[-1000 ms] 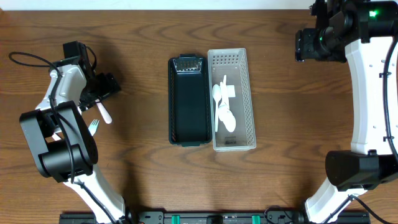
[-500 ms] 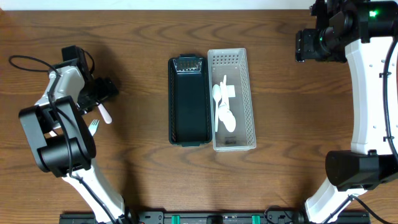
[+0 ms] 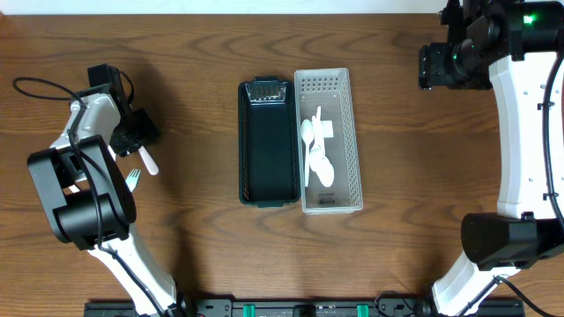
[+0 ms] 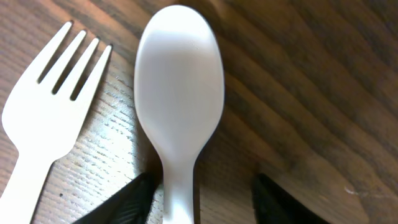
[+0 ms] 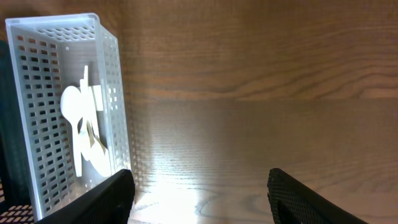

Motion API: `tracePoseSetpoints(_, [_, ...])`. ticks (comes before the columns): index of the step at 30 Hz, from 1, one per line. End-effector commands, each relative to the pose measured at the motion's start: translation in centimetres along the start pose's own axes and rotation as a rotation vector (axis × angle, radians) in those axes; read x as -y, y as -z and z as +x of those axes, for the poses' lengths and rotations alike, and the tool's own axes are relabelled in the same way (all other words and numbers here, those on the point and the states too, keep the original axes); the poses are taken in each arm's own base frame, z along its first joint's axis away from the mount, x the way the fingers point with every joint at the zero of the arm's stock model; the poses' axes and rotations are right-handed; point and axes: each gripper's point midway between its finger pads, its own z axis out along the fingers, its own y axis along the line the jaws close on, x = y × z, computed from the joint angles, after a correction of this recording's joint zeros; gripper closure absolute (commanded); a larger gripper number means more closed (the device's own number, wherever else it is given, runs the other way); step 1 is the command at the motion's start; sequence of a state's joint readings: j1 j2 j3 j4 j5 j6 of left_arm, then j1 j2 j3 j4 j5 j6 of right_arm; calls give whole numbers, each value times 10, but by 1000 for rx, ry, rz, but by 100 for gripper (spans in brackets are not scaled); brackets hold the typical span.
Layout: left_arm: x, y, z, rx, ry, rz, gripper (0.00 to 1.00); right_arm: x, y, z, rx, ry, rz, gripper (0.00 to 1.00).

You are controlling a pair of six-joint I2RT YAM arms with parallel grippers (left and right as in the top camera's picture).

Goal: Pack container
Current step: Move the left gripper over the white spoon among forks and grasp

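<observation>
A: What's on the table (image 3: 203,53)?
B: White basket (image 3: 352,141) holding cutlery (image 3: 315,157), touching the black tray (image 3: 268,150); well left, 1 spoon (image 4: 179,93) and at least 2 forks.
A: Grippers?
B: Left gripper (image 4: 204,193) straddles the spoon's handle, unclosed; right gripper (image 5: 199,199) wide, empty.

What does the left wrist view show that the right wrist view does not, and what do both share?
Left wrist only: a white spoon and a white fork side by side, the spoon's handle between the fingers of the open left gripper. Right wrist only: the white basket holding white cutlery, with the right gripper open over bare wood. Both: the wooden table and dark fingertips at the bottom edge.
</observation>
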State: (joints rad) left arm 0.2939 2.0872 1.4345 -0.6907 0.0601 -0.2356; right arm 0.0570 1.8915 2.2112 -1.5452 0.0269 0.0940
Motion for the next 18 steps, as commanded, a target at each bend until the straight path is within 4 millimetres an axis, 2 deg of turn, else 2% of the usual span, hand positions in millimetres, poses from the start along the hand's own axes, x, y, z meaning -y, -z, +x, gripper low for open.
tracePoseSetpoints(1, [-5,-11,6,-29,-2,-18,54,4,-2,0,-7,9,13,29])
tracePoseSetpoints(4, [-5,-11,6,-27,-2,-17,63,4,-2,1,-8,9,13,29])
tracePoseSetpoints(17, [-7,-11,6,-25,-3,-31,70,4,-2,2,-15,9,14,29])
tracePoseSetpoints(18, [-8,-11,6,-25,-3,-33,73,4,-2,2,-15,10,14,29])
